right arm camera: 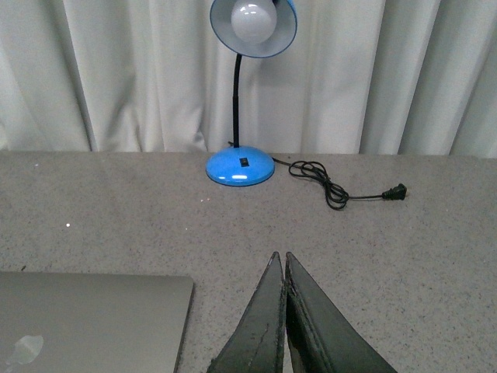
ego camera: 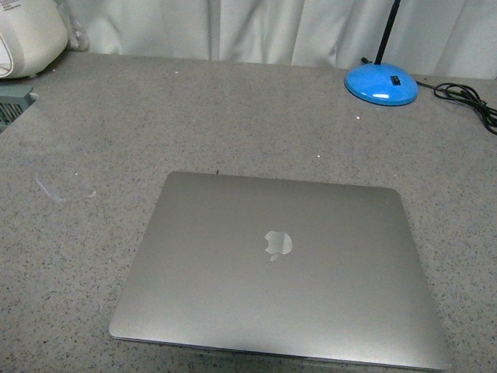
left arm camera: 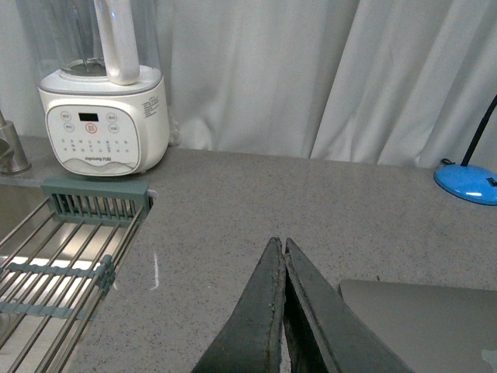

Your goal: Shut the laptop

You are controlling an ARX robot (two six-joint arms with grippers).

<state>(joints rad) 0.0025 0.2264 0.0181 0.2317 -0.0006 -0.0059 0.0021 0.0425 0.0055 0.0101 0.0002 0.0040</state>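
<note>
Our left gripper (left arm camera: pixel 284 256) and right gripper (right arm camera: pixel 281 268) both have their fingers pressed together, holding nothing, each raised clear of the counter. The laptop (ego camera: pixel 276 268) lies flat between them with its lid down, logo up, its long side running across our front; the left wrist view shows its corner just beside that gripper, so we judge the left arm slightly nearer. It looks closed already. The speckled grey counter (ego camera: pixel 233 109) also carries a blue lamp (right arm camera: pixel 241 167), its cord (right arm camera: pixel 338 190) unplugged, a white blender (left arm camera: pixel 105 116) and a sink rack (left arm camera: pixel 70 249), before white curtains (left arm camera: pixel 311 70).
</note>
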